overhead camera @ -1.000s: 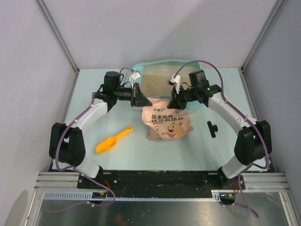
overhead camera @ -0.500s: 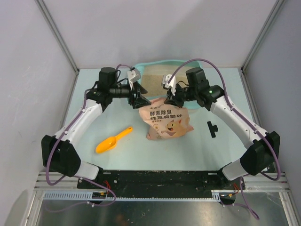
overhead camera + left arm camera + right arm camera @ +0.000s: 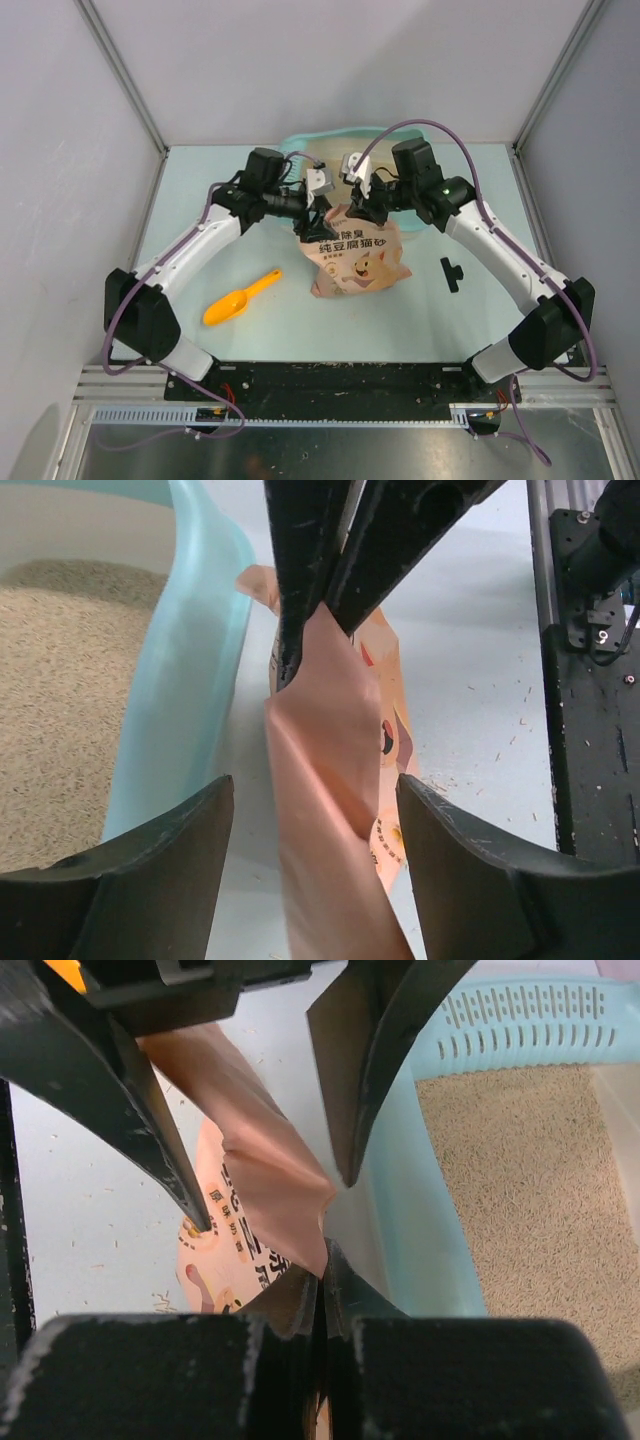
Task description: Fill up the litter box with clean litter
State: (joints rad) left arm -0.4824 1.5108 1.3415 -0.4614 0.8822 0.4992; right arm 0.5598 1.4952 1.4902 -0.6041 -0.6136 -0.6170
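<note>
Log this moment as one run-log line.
right gripper: shut on top edge of pink-orange printed bag | left gripper: open around that edge | light teal plastic litter box: beige granular litter inside

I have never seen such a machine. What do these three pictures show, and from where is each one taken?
This is a robot with two arms bolted at the near edge of a table. The wide picture comes from a fixed camera above and behind them. The other two come from a camera on each wrist, looking along the jaws. On the table are an orange scoop, a small black part, a pink litter bag and, behind it, the teal litter box, which holds beige litter. The right arm has its jaws shut on the bag's top edge. The left arm has its jaws open on either side of the bag.
</note>
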